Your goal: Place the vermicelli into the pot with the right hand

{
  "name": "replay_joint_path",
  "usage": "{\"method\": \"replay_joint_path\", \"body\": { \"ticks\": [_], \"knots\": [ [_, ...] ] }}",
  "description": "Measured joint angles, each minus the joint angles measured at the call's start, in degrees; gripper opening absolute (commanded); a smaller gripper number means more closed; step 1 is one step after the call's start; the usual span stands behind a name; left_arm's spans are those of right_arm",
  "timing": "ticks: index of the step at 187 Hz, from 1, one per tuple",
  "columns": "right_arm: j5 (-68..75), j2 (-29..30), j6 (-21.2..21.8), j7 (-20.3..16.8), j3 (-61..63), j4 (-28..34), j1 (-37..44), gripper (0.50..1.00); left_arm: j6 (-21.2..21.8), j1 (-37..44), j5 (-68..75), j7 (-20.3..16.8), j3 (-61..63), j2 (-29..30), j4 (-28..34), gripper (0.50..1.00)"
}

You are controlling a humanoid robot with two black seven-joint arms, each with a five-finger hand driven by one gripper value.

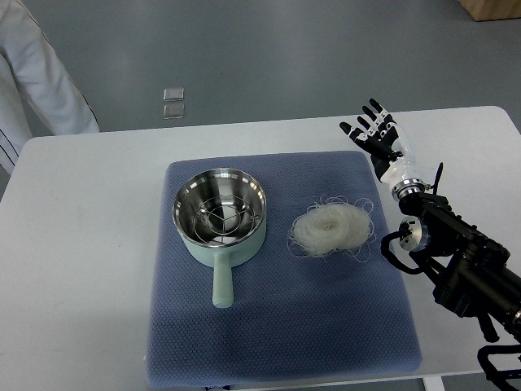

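A pale nest of vermicelli (332,227) lies on the blue mat (277,326), right of centre. To its left stands a mint-green pot (220,213) with a steel inside and a wire rack, its handle pointing toward the near edge. My right hand (375,133) hovers above the mat's far right corner, up and to the right of the vermicelli, fingers spread and holding nothing. Its black arm runs down to the lower right corner. The left arm does not show.
The white table (81,269) carries the mat. A person's white sleeve (41,73) hangs at the far left beyond the table's corner. Grey floor lies behind, with a brown box (492,8) at the top right.
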Motion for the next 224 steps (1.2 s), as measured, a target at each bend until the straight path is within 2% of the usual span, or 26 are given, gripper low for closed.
{"method": "replay_joint_path", "body": {
  "ticks": [85, 155, 187, 224],
  "knots": [
    [-1.32, -2.47, 0.08, -0.22, -1.74, 0.82, 1.51, 0.93, 0.0, -0.01, -0.01, 0.0, 0.0, 0.0, 0.0, 1.0],
    [-15.29, -9.1, 0.81, -0.84, -10.01, 2.05, 7.69, 0.928, 0.0, 0.0, -0.01, 0.0, 0.0, 0.0, 0.0, 1.0],
    [-25.9, -13.3, 3.92, -0.87, -15.63, 3.33, 10.17, 0.928, 0.01, 0.0, -0.01, 0.0, 0.0, 0.0, 0.0, 1.0],
    [-39.36, -21.62, 10.26, -0.57, -23.0, 10.48, 14.85, 0.928, 0.01, -0.02, -0.01, 0.0, 0.0, 0.0, 0.0, 1.0]
  ]
}}
